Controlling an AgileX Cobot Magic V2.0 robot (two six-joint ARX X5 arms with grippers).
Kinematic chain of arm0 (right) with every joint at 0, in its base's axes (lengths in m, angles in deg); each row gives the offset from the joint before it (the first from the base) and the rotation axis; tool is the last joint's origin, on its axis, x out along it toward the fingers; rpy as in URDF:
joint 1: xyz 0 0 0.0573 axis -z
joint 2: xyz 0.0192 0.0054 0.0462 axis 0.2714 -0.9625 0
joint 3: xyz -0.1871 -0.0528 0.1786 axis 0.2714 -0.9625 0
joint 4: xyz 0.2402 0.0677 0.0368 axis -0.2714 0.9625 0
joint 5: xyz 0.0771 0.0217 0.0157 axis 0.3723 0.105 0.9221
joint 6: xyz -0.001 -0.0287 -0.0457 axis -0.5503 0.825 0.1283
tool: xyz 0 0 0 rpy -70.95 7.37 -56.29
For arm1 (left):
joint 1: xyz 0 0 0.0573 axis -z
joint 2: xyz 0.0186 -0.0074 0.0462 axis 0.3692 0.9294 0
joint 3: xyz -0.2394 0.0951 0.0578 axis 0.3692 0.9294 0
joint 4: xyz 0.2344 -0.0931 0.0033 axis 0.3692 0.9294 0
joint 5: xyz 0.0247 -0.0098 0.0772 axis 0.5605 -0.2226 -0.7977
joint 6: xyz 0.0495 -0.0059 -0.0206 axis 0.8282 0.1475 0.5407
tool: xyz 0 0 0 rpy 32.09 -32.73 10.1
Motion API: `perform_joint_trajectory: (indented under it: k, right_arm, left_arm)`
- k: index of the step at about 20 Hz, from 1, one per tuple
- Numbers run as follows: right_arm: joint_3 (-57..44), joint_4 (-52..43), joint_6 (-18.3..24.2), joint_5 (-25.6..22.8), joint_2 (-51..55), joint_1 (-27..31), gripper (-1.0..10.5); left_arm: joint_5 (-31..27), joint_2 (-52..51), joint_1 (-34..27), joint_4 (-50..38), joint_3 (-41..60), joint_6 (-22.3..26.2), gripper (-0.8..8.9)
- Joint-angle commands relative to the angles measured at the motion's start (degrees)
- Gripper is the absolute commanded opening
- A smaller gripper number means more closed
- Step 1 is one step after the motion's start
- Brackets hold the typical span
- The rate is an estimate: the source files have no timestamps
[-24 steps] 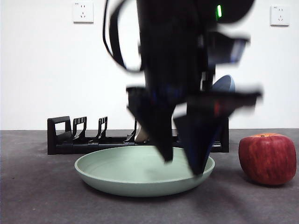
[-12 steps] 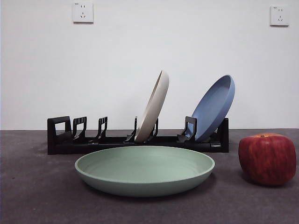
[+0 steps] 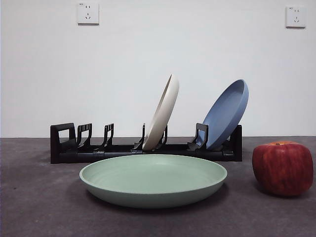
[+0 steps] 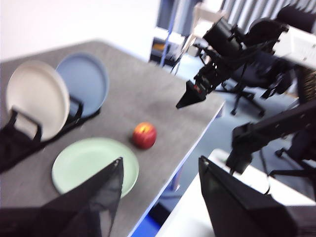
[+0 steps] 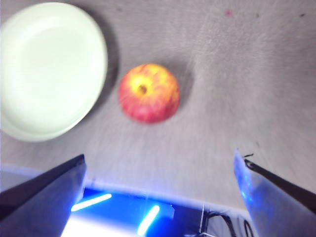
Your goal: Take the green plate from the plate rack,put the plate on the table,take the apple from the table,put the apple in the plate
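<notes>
The green plate [image 3: 153, 180] lies flat on the table [image 3: 39, 212], in front of the plate rack [image 3: 98, 150]. The apple [image 3: 283, 168] stands on the table to the plate's right, apart from it. No arm shows in the front view. My left gripper [image 4: 160, 162] is open and empty, high above the table, looking down on the green plate [image 4: 94, 165] and the apple [image 4: 144, 135]. My right gripper [image 5: 159, 155] is open and empty, above the table, with the apple [image 5: 149, 92] ahead of its jaws and the green plate [image 5: 47, 69] beside it. The right gripper also shows in the left wrist view [image 4: 193, 95].
A cream-white plate [image 3: 162, 113] and a blue plate [image 3: 227, 113] lean upright in the rack's slots. The rack's left slots hold nothing. The table's edge [image 4: 197, 140] runs to the right of and below the apple in the left wrist view.
One second ago a dark gripper hung over the green plate in the front view. It has gone up out of that view. The plate and the apple have not moved.
</notes>
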Motion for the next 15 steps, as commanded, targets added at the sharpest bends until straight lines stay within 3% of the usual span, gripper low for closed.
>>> perform_joint_trajectory:
  k: [1,10,15]
  right_arm:
    - [-1.9,-5.9,-1.2,0.0,-3.9,-0.1,5.0]
    - [-1.6,-15.6,-2.5,-0.2,-21.2,-5.9,5.0]
    - [-1.6,-17.0,-3.2,-5.0,-26.9,-10.8,5.0]
  left_arm:
    - [-0.7,0.2,0.0,0.1,0.4,-1.7,2.56]
    - [-0.7,0.7,0.0,0.1,0.4,-2.1,2.56]
    - [-0.7,0.7,0.0,0.1,0.4,-2.1,2.56]
